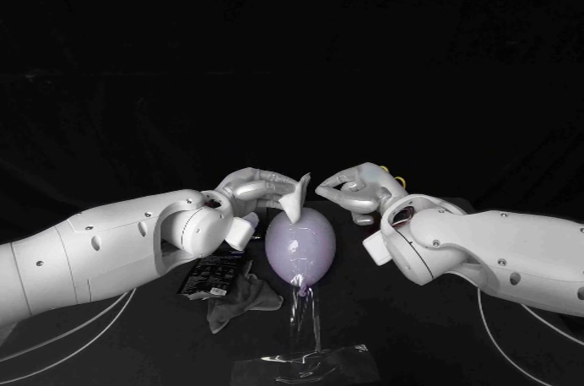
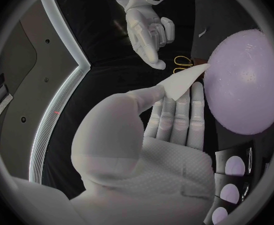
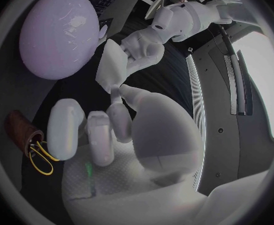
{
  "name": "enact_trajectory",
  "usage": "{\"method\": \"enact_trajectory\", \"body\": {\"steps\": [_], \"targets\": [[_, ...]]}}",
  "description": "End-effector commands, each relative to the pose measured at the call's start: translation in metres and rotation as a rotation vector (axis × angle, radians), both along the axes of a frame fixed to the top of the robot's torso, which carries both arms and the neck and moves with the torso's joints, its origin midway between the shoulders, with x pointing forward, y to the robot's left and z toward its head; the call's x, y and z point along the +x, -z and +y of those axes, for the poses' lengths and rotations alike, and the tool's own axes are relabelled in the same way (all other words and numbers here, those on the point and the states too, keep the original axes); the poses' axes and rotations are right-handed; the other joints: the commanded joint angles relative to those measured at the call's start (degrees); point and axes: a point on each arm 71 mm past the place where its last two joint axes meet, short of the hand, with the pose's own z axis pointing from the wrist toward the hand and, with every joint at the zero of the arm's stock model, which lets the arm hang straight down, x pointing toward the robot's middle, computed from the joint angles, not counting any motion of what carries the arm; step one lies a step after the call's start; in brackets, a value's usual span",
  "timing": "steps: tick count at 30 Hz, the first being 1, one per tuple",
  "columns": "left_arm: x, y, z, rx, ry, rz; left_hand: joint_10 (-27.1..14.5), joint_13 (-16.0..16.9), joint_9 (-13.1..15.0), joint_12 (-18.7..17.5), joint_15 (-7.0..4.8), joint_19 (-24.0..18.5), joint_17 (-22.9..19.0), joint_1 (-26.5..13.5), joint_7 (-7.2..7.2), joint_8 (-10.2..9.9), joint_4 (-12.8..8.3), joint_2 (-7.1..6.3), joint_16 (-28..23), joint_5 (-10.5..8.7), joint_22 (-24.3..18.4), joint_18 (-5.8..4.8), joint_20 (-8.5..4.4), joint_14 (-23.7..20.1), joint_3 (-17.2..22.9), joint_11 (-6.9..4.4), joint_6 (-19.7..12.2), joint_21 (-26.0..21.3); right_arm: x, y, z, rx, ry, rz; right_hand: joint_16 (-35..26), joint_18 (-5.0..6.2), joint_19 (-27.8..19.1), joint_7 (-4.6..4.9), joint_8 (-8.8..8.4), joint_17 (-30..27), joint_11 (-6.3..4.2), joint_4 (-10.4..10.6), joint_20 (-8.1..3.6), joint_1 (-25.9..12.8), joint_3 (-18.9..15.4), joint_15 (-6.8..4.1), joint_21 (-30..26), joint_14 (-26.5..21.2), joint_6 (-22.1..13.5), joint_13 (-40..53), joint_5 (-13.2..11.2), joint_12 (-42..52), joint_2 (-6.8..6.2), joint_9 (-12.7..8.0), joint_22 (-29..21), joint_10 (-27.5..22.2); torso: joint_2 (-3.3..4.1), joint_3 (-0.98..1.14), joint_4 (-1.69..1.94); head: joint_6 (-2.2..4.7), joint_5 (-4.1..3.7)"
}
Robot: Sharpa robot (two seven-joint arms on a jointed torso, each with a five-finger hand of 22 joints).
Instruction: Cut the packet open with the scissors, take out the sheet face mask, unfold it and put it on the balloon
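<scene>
Sheet face mask (image 1: pixel 296 198): folded, white, just above the balloon (image 1: pixel 300 244). Left hand (image 1: pixel 258 187): pinches it between thumb and fingers. Right hand (image 1: pixel 360 187): fingers curled, fingertips just short of the sheet; it does not grip it. Packet (image 1: pixel 217 276): on the desk (image 1: pixel 413 335) beside the balloon.

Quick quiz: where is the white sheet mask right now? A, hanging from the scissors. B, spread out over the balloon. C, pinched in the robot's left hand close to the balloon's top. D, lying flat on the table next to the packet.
C: the left hand pinches the folded mask right by the top of the balloon, whose surface is bare.
</scene>
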Motion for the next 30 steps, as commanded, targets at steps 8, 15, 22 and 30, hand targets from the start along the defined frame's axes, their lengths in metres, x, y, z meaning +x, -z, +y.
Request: {"method": "enact_trajectory", "body": {"steps": [8, 15, 22, 30], "targets": [[-0.003, 0.000, -0.004, 0.000, -0.032, 0.027, -0.36, 0.19, 12.74, 0.52, -0.16, -0.78, 0.16, -0.90, 0.02, -0.21, -0.48, -0.16, 0.70, -0.07, 0.46, -0.80, -0.09, -0.58, 0.27, -0.05, 0.43, 0.57, 0.003, 0.005, 0.014, 0.055, 0.017, 0.018, 0.15, -1.04, 0.30, 0.26, -0.82, 14.74, 0.23, 0.69, 0.25, -1.03, -1.20, -0.13, -0.12, 5.98, -1.05, 4.04, -0.83, 0.24, -0.89, -0.37, 10.73, 0.12, 0.06, 0.00, -0.03, -0.25, -0.08], [-0.004, 0.000, -0.006, -0.003, -0.023, 0.033, -0.54, 0.32, 12.71, 0.81, -0.17, -1.20, 0.24, -1.02, -0.03, -0.27, -0.75, -0.33, 0.98, -0.07, 0.77, -0.87, -0.03, -0.85, 0.29, -0.08, 0.51, 0.84, 0.006, 0.004, 0.019, 0.052, 0.016, -0.019, 0.14, -0.90, -0.04, 0.88, -1.73, 14.72, 0.78, 1.31, 0.54, -1.79, -3.25, 0.30, -1.00, 5.98, -2.21, 3.58, -1.41, -0.39, -2.46, -0.90, 10.49, -0.52, 0.03, 0.07, -0.06, -0.31, -0.11], [-0.005, 0.000, -0.008, -0.007, -0.009, 0.036, -0.74, 0.46, 12.65, 1.13, -0.18, -1.62, 0.34, -1.09, -0.09, -0.31, -1.07, -0.47, 1.29, -0.07, 1.10, -0.91, 0.03, -1.11, 0.28, -0.11, 0.67, 1.15, 0.009, 0.004, 0.022, 0.042, 0.017, -0.042, 0.06, -0.68, -0.58, 1.40, -2.64, 14.52, 1.26, 1.98, 0.87, -2.27, -5.42, 0.73, -2.29, 5.92, -3.58, 2.32, -1.53, -2.11, -3.84, -1.34, 10.16, -1.93, 0.01, 0.06, -0.03, -0.33, -0.24], [-0.006, -0.001, -0.010, -0.013, 0.003, 0.035, -0.92, 0.68, 12.52, 1.61, -0.21, -2.09, 0.48, -1.23, -0.17, -0.35, -1.42, -0.71, 1.72, -0.07, 1.48, -0.96, 0.11, -1.38, 0.18, -0.18, 0.98, 1.50, 0.011, 0.006, 0.025, 0.028, 0.007, -0.039, 0.01, -0.57, -0.87, 1.35, -2.45, 14.39, 1.33, 2.16, 1.10, -1.36, -6.96, 0.87, -2.81, 5.89, -3.19, 1.83, -1.54, -2.75, -4.12, -1.28, 10.03, -2.68, 0.04, 0.04, -0.05, -0.33, -0.30]]}}
